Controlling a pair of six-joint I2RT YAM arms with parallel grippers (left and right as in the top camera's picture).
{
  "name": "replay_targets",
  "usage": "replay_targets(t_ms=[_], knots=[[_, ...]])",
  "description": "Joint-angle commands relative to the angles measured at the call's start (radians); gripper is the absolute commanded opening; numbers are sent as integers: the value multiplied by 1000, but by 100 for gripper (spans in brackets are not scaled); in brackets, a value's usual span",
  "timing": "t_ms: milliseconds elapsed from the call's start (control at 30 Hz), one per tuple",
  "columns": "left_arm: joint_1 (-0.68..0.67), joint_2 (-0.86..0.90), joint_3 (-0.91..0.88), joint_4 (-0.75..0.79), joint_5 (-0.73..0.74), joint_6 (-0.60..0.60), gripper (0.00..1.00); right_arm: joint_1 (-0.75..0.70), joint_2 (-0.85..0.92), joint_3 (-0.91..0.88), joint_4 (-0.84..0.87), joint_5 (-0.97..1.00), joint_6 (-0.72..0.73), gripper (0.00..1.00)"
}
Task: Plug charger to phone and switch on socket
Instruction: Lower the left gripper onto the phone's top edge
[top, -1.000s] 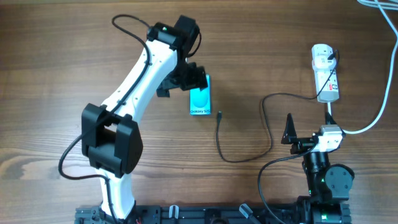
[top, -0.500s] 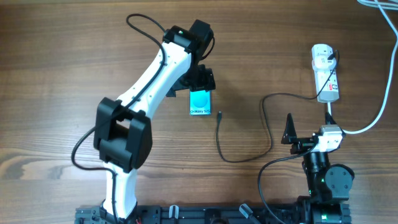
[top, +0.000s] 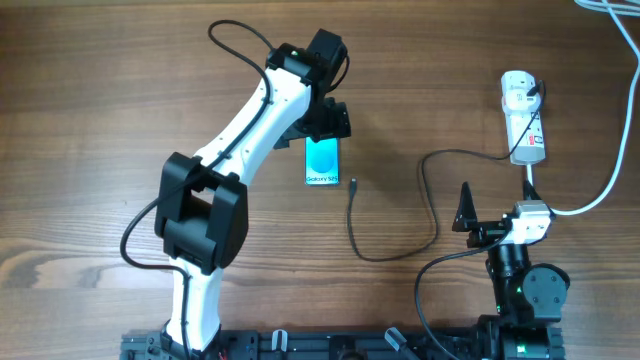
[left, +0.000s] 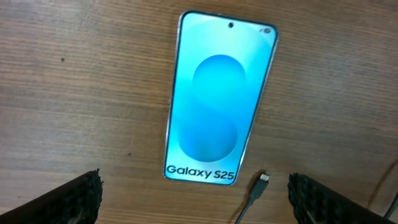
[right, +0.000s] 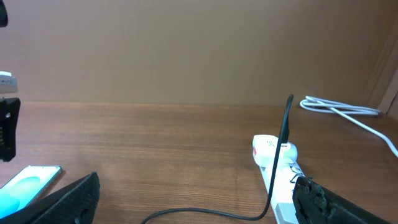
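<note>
The phone (top: 322, 162) lies flat on the wooden table, teal screen up, its "Galaxy S25" band (left: 200, 172) at the near end. My left gripper (top: 318, 128) hovers open over the phone's far end; in the left wrist view the phone (left: 217, 99) sits between and ahead of its fingertips (left: 71, 200). The charger (top: 395, 252) loops across the table, its plug tip (left: 263, 178) lying loose just right of the phone's near end. The socket (top: 523, 128) lies at the right with the charger plugged in. My right gripper (top: 503, 212) stands open and empty, short of the socket (right: 277, 155).
A thick white lead (top: 600, 195) runs from the socket off the right edge, and the same lead lies coiled at the far right. My left arm (top: 240, 130) stretches diagonally over the table's left half. Black robot cables (top: 440, 270) curl near the right base.
My left arm has shifted slightly right, its gripper still over the phone's far end. The right arm, phone and charger have not moved.
</note>
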Motion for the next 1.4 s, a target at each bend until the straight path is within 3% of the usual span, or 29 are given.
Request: replay_targets(t_ms=[0, 333, 1367], knots=[[-21, 51, 12, 14, -23, -17, 100, -2, -5, -1, 3, 16, -12, 100], [-47, 130, 12, 51, -55, 91, 100, -2, -5, -1, 3, 16, -12, 100], [-44, 209, 12, 111, -54, 115, 100, -2, -5, -1, 3, 16, -12, 100]])
